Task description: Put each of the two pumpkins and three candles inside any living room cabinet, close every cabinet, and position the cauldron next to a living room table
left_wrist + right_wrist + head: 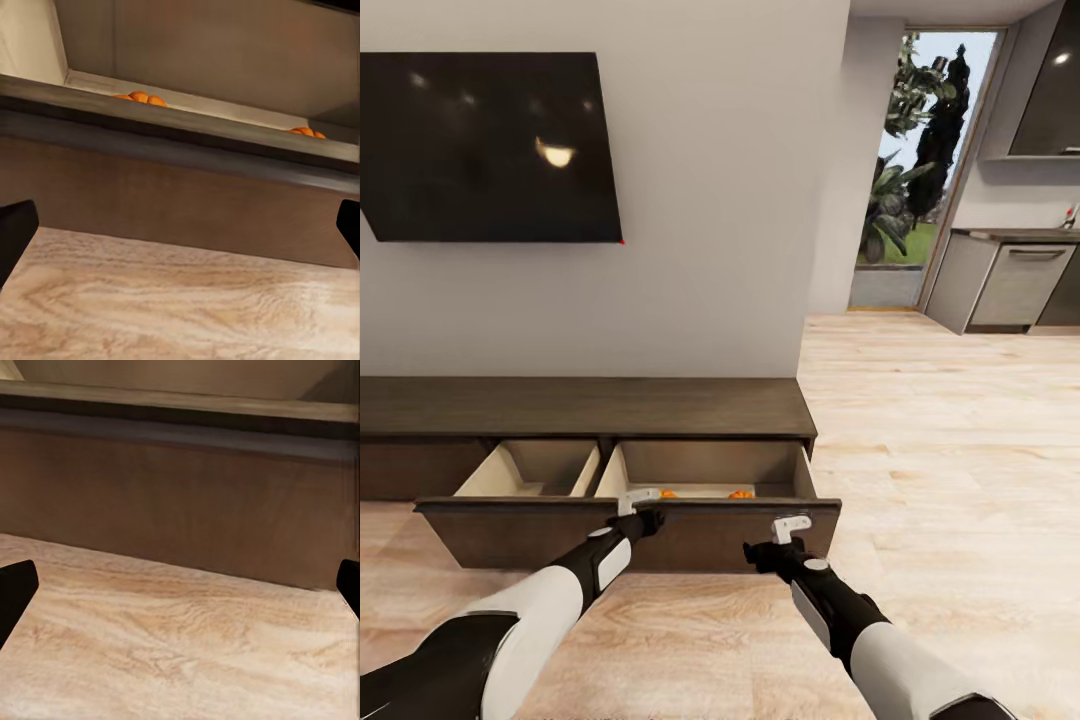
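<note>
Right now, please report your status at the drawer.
Both grippers, left and right, open at drawer front. Two pumpkins inside. Drawer not yet closed.

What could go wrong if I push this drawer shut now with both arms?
1. The left gripper sits higher on the dark-brown drawer front than the right gripper, so the push may be uneven.
2. The two small orange pumpkins lie loose just behind that front and may roll.
3. No candles are visible inside.
</note>
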Controlling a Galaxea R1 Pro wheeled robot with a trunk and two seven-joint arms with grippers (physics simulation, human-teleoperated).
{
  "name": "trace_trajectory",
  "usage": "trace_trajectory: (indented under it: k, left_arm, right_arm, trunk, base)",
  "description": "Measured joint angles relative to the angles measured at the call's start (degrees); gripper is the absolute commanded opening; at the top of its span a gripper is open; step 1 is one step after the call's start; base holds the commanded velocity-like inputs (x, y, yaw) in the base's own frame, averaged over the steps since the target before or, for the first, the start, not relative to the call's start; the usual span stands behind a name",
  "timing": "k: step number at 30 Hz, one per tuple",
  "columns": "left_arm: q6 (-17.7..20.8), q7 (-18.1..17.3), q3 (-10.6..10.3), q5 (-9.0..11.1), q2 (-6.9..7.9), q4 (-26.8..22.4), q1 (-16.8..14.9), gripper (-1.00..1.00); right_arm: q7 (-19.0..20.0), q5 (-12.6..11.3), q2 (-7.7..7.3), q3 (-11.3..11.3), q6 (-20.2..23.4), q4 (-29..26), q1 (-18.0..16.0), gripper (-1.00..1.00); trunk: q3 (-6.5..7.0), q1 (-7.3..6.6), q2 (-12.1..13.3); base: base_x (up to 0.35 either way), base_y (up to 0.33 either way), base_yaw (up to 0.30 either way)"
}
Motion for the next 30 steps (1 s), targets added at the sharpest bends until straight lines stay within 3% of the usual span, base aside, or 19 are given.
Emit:
trace_trajectory:
  k: [2, 15, 22, 30]
  left_arm:
    - [-1.49, 0.13, 0.01, 0.01, -0.02, 0.07, 0.0, 1.0]
    - [-8.56, 0.25, 0.0, -0.04, -0.79, 0.34, 0.0, 1.0]
    - [-9.15, 0.31, -0.06, -0.15, -0.81, 0.7, 0.0, 1.0]
    - [-13.36, 0.31, -0.14, -0.14, -0.78, 1.8, 0.0, 1.0]
  right_arm:
    - [-1.05, -0.01, 0.25, 0.06, -3.62, 1.65, 0.02, 1.0]
    - [-1.54, 0.19, 0.44, 0.4, -12.31, 2.61, 0.02, 1.0]
    - [-1.49, 0.26, 0.45, 0.45, -14.31, 2.62, 0.02, 1.0]
    - [-1.47, 0.31, 0.47, 0.5, -14.92, 2.63, 0.02, 1.0]
  trunk:
    - [-0.36, 0.44, -0.8]
    - [-2.69, 3.3, -6.02]
    - [-3.95, 4.83, -8.82]
    - [-5.39, 6.59, -12.03]
  base:
    - [0.0, 0.0, 0.0]
    - [0.0, 0.0, 0.0]
    - [0.0, 0.0, 0.0]
    - [0.0, 0.0, 0.0]
